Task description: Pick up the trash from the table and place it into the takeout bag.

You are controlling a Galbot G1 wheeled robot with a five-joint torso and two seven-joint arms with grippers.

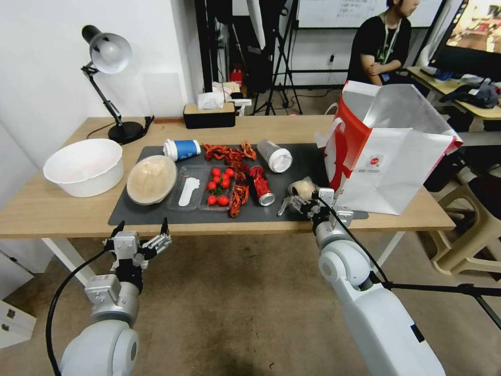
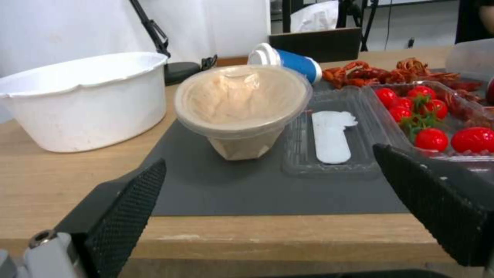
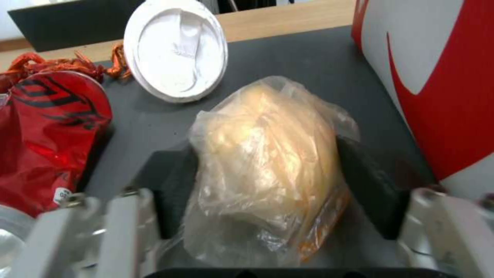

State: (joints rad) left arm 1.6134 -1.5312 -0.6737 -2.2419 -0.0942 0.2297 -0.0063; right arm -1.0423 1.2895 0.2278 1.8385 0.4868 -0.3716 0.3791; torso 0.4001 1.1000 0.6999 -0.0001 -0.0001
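- Head view: the right gripper [image 1: 308, 204] sits at the near edge of the worktop [image 1: 62, 214], around the clear-wrapped bun [image 1: 302, 188] on the dark mat [image 1: 302, 162]. The takeout bag [image 1: 391, 167] stands just beside it, mouth open upward. Lifting straight toward the bag risks clipping its near wall or white handle [image 1: 329, 137] and tipping it; room is tight there, with the red can [image 1: 261, 187] on the other side.
- Left wrist view: the left gripper [image 2: 273, 200], jaws spread and empty, hangs off the worktop's front edge, facing the lidded bowl [image 2: 242, 108] and tomato tray [image 2: 432, 116]. Open floor lies beneath it.
- Right wrist view: the pads [image 3: 175, 193] press the bun's loose wrap; a grip on film alone could slip.
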